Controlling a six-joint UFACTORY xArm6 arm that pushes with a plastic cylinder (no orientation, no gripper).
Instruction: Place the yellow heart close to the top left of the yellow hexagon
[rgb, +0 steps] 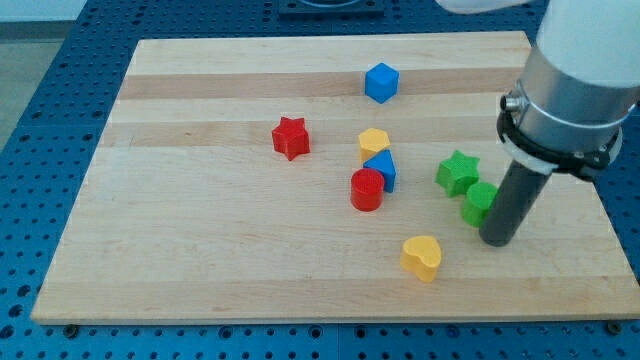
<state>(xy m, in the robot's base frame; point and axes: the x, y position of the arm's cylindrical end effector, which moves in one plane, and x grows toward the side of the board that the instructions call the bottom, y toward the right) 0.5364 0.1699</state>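
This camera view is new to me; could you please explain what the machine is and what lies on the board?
There is one picture, from a single camera looking down at a wooden board on a blue perforated table. At the view's right stands a robot arm that has no gripper: it ends in a dark rod, and its lower end, my tip, slides over the board to push blocks. Nothing is held.

The blocks: a yellow heart near the view's bottom, left of my tip and apart from it; a yellow hexagon mid-board, with a blue triangle and a red cylinder just below it; a red star; a blue cube near the top; a green star; and another green block right beside the rod.
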